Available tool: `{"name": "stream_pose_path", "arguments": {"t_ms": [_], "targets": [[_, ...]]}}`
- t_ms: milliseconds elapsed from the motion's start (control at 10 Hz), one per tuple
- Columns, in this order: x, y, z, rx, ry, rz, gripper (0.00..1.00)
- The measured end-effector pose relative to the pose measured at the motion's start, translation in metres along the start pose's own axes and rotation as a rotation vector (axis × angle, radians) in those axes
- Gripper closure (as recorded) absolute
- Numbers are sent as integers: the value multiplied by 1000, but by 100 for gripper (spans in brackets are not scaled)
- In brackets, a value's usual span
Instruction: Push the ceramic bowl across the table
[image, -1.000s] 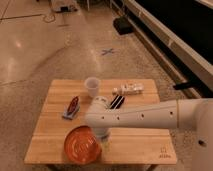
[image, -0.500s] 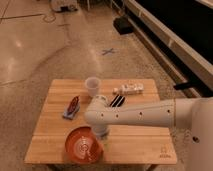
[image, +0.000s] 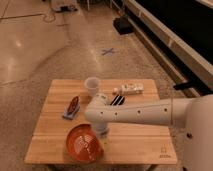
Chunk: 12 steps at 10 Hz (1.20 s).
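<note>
Floor (image: 30, 65): pale, speckled, glossy (a blue tape cross (image: 107, 51) mid-aisle)
Right: long dark counter (image: 176, 17), pale edge
Far: black box (image: 122, 25)

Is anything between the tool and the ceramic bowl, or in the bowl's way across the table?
Nothing visible separates them: the tool is down at the ceramic bowl's rim. Pushed toward the table's far side, the bowl would likely meet the small red item, then the white cup.
</note>
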Motion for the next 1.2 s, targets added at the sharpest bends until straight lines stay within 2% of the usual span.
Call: {"name": "stream_pose_path", "arguments": {"t_ms": [1200], "targets": [[9, -18, 4, -18, -6, -30, 35]]}}
